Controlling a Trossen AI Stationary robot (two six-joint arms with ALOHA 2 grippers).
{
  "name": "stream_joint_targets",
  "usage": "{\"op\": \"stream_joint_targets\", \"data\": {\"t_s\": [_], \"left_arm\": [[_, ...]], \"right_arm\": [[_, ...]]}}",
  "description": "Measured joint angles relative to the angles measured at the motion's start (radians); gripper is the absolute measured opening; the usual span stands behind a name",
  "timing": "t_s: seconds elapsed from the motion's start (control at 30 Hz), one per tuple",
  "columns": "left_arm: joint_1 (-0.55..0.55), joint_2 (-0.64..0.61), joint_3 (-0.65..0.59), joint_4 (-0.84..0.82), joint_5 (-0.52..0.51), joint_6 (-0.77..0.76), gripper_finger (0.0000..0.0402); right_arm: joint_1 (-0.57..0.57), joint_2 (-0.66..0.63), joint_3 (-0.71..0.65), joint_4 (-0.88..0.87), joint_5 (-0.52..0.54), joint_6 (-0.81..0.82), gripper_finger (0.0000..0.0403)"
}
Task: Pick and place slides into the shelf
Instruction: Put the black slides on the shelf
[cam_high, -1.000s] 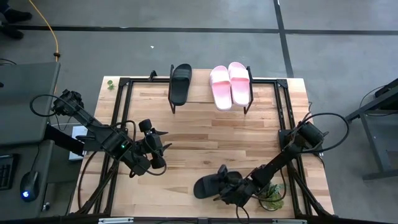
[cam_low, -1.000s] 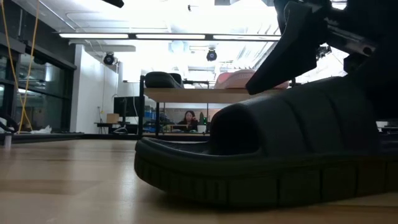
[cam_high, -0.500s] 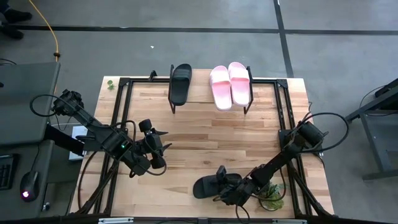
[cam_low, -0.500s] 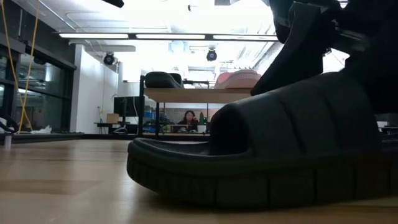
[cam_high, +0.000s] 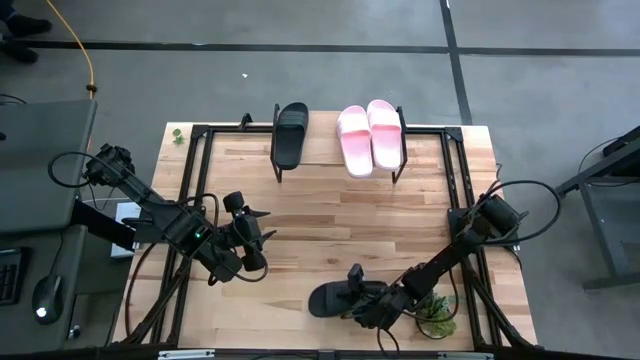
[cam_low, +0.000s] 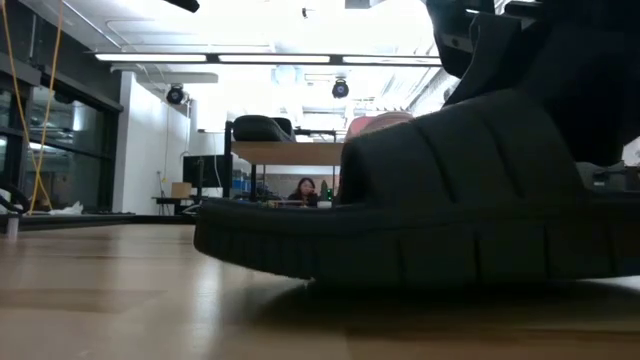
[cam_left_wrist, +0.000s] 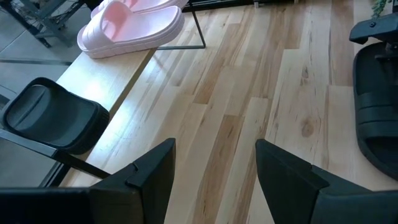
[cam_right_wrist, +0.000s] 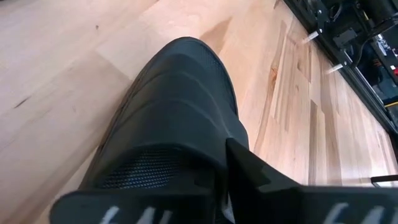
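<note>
A black slide (cam_high: 330, 298) lies near the table's near edge with its toe toward the left, and my right gripper (cam_high: 360, 293) is shut on it. It fills the low view (cam_low: 450, 200). The shelf (cam_high: 325, 152) stands at the far edge. On its board rest another black slide (cam_high: 290, 133) and two pink slides (cam_high: 370, 137), soles down. My left gripper (cam_high: 252, 222) hangs open over the table's left half, holding nothing. Its wrist view shows the shelf's slides (cam_left_wrist: 134, 25) and the held slide (cam_left_wrist: 376, 106). My right gripper is shut on the ribbed strap (cam_right_wrist: 186, 106) of the black slide at its heel-side edge. It comes slanting down from the table's right. One finger (cam_right_wrist: 255, 180) lies against the strap's outside; the strap hides the other. The toe end (cam_low: 215, 230) tilts slightly up.
Black frame rails (cam_high: 455, 200) run along the table's left and right sides. A small green plant-like thing (cam_high: 438, 315) lies by my right arm at the near right corner. Bare wood lies between the held slide and the shelf. A person sits far behind the table (cam_low: 305, 190).
My right gripper has shut on the black slide's strap while staying in place. The slide has shifted a little toward the table's left, and its toe end has come up slightly off the wood.
</note>
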Motion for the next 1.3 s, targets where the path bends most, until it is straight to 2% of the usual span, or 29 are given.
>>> {"op": "stream_joint_targets", "data": {"t_s": [0.17, 0.53, 0.7, 0.8, 1.2, 1.3], "left_arm": [[0.0, 0.0, 0.0, 0.0, 0.0, 0.0, 0.0205], [0.0, 0.0, 0.0, 0.0, 0.0, 0.0, 0.0205], [0.0, 0.0, 0.0, 0.0, 0.0, 0.0, 0.0205], [0.0, 0.0, 0.0, 0.0, 0.0, 0.0, 0.0205], [0.0, 0.0, 0.0, 0.0, 0.0, 0.0, 0.0205], [0.0, 0.0, 0.0, 0.0, 0.0, 0.0, 0.0205]], "right_arm": [[-0.007, -0.001, 0.0, -0.002, -0.014, 0.009, 0.0006], [-0.058, -0.002, 0.0, -0.006, -0.187, 0.084, 0.0003], [-0.059, -0.002, 0.0, -0.006, -0.177, 0.079, 0.0003], [-0.058, -0.002, 0.0, -0.005, -0.143, 0.067, 0.0004], [-0.059, -0.027, 0.038, -0.013, 0.15, -0.009, 0.0004], [-0.058, -0.028, 0.067, -0.031, 0.168, -0.05, 0.0004]]}}
